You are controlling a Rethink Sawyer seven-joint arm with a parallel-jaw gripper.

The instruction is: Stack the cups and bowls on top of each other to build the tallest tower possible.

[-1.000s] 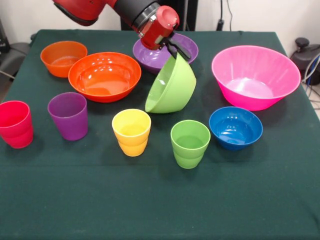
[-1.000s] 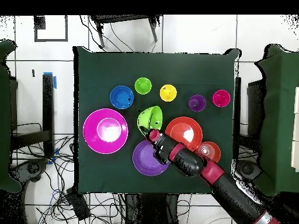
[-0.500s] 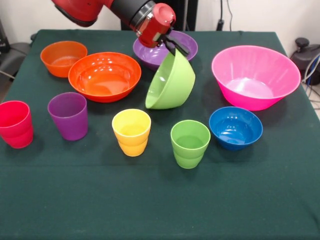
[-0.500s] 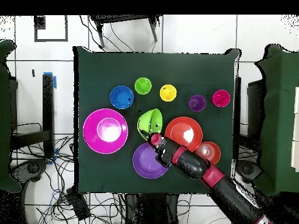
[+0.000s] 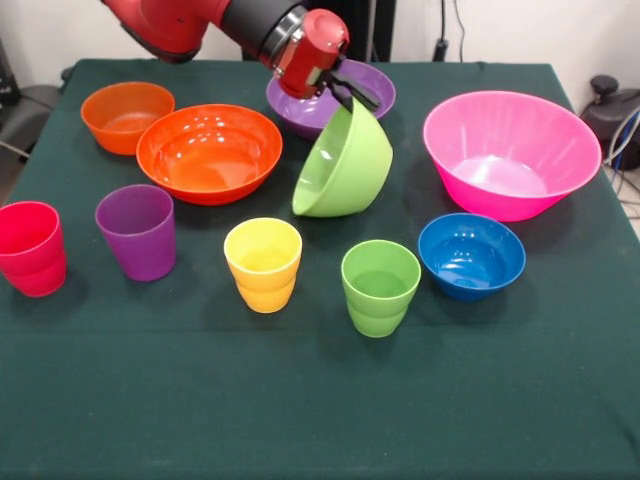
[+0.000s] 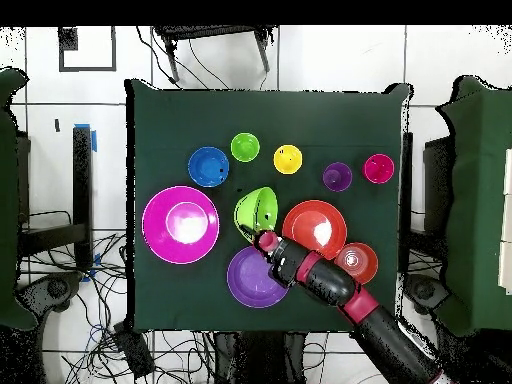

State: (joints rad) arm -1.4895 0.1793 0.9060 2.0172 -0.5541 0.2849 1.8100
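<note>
The gripper (image 5: 352,97) is clamped on the rim of the lime green bowl (image 5: 343,165), black fingers pinching the upper edge, and the bowl hangs tipped on its side with its mouth turned toward the large orange bowl (image 5: 209,150) — seemingly off the cloth, though whether its lowest edge touches I cannot tell. From overhead the same bowl (image 6: 256,211) sits between the pink bowl (image 6: 180,224) and the large orange one, with the gripper (image 6: 262,237) at its edge nearest the purple bowl (image 6: 254,276). Just behind the red wrist, that purple bowl (image 5: 330,97) stands upright, partly hidden by the arm. Off to one side the big pink bowl (image 5: 511,151) rests upright and alone, the small blue bowl (image 5: 471,255) just in front of it. On the other side the small orange bowl (image 5: 127,114) touches or nearly touches the large orange one. Along the front runs a row of cups — red cup (image 5: 31,247), purple cup (image 5: 137,231), yellow cup (image 5: 263,263), green cup (image 5: 380,286) — all upright, all apart. Nothing is stacked on the green table (image 5: 320,410).
</note>
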